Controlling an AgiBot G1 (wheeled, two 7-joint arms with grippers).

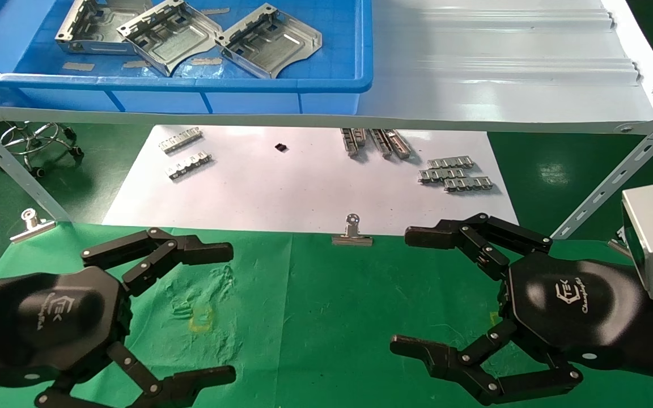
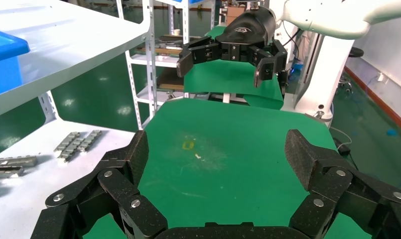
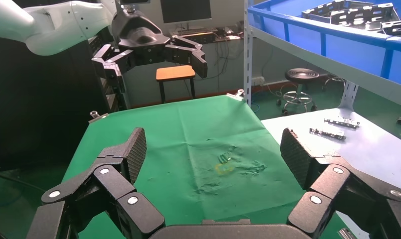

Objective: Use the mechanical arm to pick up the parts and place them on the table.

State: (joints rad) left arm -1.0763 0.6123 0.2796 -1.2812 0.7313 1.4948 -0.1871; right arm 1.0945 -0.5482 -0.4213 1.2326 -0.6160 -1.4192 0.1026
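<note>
While both glossy black linkage-fingered hands hover over the wrinkled green-cloth table (image 1: 326, 317) with fingers spread and nothing held, the three shiny silver stamped sheet-metal trays (image 1: 170, 34) lie in the blue plastic bin (image 1: 281, 82) on the pale grey shelf (image 1: 502, 62), above and ahead of both. The left hand (image 1: 190, 311) appears nearer, since the bin sits toward its side; the right hand (image 1: 417, 294) would reach across.

Illumination is bright, even and overhead. Glare washes out the pale shelf (image 1: 508, 62) at far right. Small strips on the white paper (image 1: 304, 187) cast short, soft shadows. The desk (image 1: 315, 306) is evenly lit. Focus is sharp throughout the head view.
</note>
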